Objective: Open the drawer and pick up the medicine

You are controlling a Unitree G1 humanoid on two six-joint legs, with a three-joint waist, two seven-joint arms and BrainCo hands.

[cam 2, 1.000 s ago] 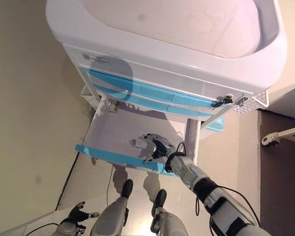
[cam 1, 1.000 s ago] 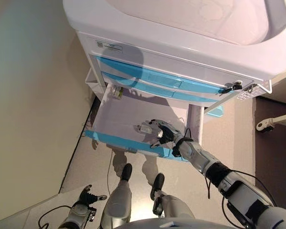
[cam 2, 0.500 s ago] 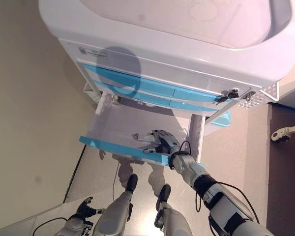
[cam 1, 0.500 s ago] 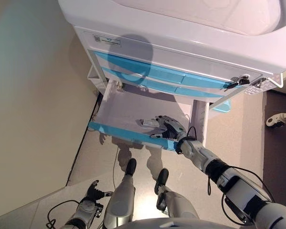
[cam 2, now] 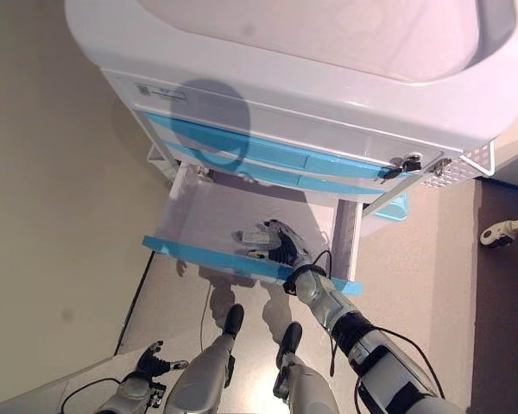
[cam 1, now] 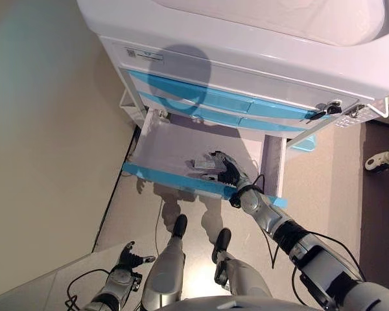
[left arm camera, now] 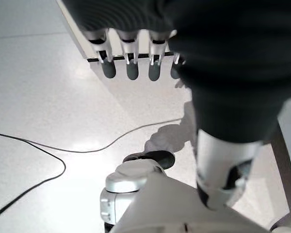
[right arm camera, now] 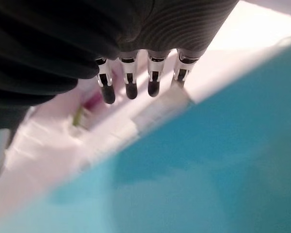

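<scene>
The white cart's bottom drawer (cam 1: 157,146) stands pulled out, with its blue front (cam 1: 175,182) towards me. A small white medicine box (cam 1: 203,164) lies flat inside, near the middle of the front. My right hand (cam 1: 225,171) reaches in over the blue front. Its fingers (right arm camera: 131,90) are straight and the box lies between them and the thumb, so the hand is open. My left hand (cam 1: 126,256) hangs low by the floor at the lower left, away from the cart. Its fingers (left arm camera: 132,68) are straight and it holds nothing.
Two closed blue drawers (cam 1: 214,103) sit above the open one, under the cart's white tub top (cam 1: 259,45). A key hangs in a lock (cam 1: 324,111) at the cart's right corner. A beige wall (cam 1: 45,129) stands to the left. A wheeled foot (cam 1: 378,161) shows at the right.
The whole picture has shifted, so the camera moved. My right hand has stayed at the medicine box and now reaches a little deeper over the drawer's front. The left hand still hangs idle.
</scene>
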